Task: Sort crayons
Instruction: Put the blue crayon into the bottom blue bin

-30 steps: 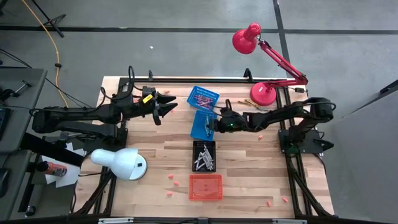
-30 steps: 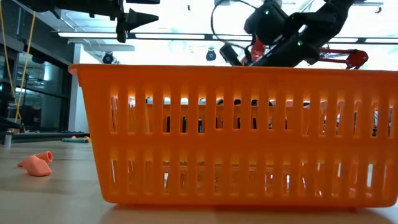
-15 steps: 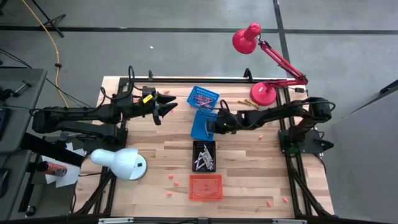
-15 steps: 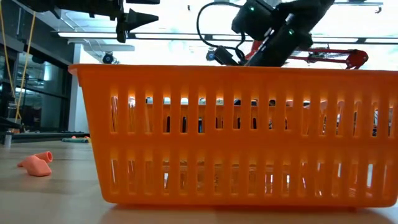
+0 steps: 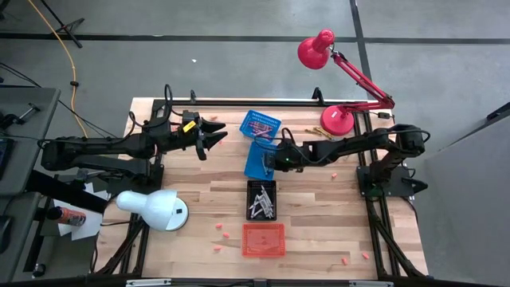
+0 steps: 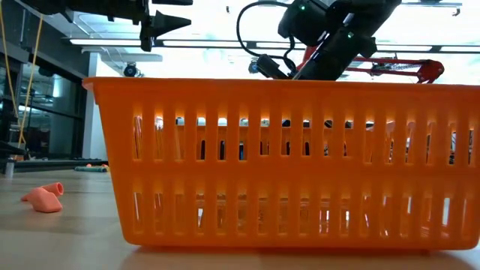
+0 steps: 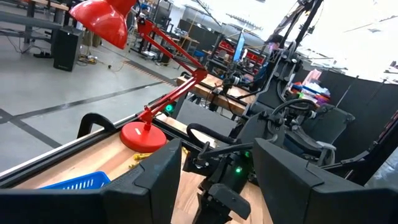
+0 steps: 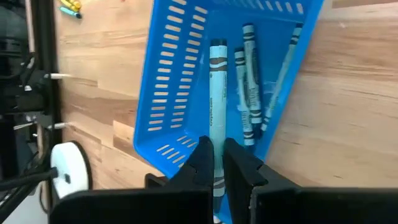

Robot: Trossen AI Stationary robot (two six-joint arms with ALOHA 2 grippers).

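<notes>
My right gripper (image 5: 268, 160) is over the nearer blue basket (image 5: 253, 166) at the table's middle, shut on a light blue crayon (image 8: 217, 106). Several blue crayons (image 8: 252, 93) lie on that basket's bottom (image 8: 186, 81). My left gripper (image 5: 217, 132) hangs open and empty above the far left of the table; its wrist view (image 7: 217, 186) shows the gap between its fingers. Loose yellow and orange crayons (image 5: 314, 131) lie flat on the table by the red lamp's base. My right gripper pinches the light blue crayon near one end (image 8: 217, 163) between its two fingers (image 8: 200, 163). The crayon lies along the fingers and sticks out ahead of them. It hangs clear above the blue basket's inside.
A second blue basket (image 5: 260, 124) with reddish crayons stands farther back. A black basket (image 5: 261, 199) with grey crayons and an orange basket (image 5: 263, 239) stand nearer. The orange basket fills the low view (image 6: 285, 165). A white lamp (image 5: 155, 209), a red lamp (image 5: 336, 119) and small pink bits (image 5: 225, 234) are about.
My right gripper has barely moved, over the nearer blue basket, still shut on the crayon.
</notes>
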